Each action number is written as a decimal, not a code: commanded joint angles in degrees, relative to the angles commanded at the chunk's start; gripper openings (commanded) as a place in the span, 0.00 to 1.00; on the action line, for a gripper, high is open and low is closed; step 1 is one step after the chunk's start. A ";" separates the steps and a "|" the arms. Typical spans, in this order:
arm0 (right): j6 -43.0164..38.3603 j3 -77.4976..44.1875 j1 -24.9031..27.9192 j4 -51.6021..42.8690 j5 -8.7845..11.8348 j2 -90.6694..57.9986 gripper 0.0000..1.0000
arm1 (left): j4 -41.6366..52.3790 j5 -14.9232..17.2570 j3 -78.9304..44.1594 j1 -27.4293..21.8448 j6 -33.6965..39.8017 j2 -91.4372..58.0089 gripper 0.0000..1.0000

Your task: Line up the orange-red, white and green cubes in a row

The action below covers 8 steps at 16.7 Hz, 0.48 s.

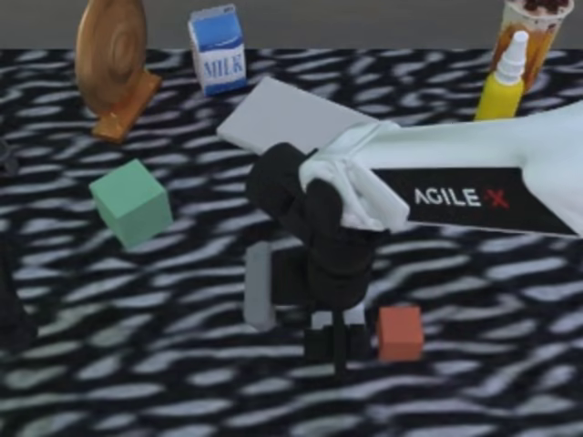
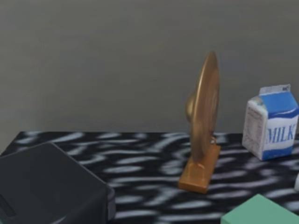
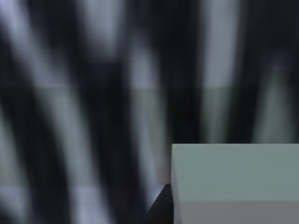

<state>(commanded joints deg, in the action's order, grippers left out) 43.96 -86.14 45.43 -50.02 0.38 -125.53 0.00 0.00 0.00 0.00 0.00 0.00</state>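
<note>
On the table: a black-and-white wavy-striped cloth [image 1: 474, 300] covers it.
Right arm: the white AgileX arm reaches in from the top view's right, its black right gripper [image 1: 335, 344] low over the cloth at front centre.
Right gripper state: the fingers stand close about a pale block, the white matte cube [image 3: 233, 182], seen in the right wrist view; whether they pinch it, I cannot tell.
Orange-red cube: the small orange-red matte cube [image 1: 400, 333] sits just beside the gripper, on its right.
Green cube: the large mint-green matte cube [image 1: 132, 202] rests well apart at left centre.
Left arm: parked at the left edge; its fingers are out of sight.
Other things: a flat grey-white rectangular slab [image 1: 282, 116], a blue-and-white milk carton [image 1: 217, 48], a golden disc on a stand [image 1: 112, 59], a yellow squeeze bottle [image 1: 504, 82].
</note>
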 joint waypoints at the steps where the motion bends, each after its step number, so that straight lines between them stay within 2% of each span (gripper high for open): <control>1: 0.00 0.00 0.00 0.00 0.00 0.00 0.00 | 0.00 0.00 0.00 0.00 0.00 0.00 1.00; 2: 0.00 0.00 0.00 0.00 0.00 0.00 0.00 | 0.00 0.00 0.00 0.00 0.00 0.00 1.00; 8: 0.00 0.00 0.00 0.00 0.00 0.00 0.45 | 0.00 0.00 0.00 0.00 0.00 0.00 1.00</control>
<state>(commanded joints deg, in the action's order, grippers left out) 43.96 -86.14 45.43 -50.02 0.38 -125.53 0.00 0.00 0.00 0.00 0.00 0.00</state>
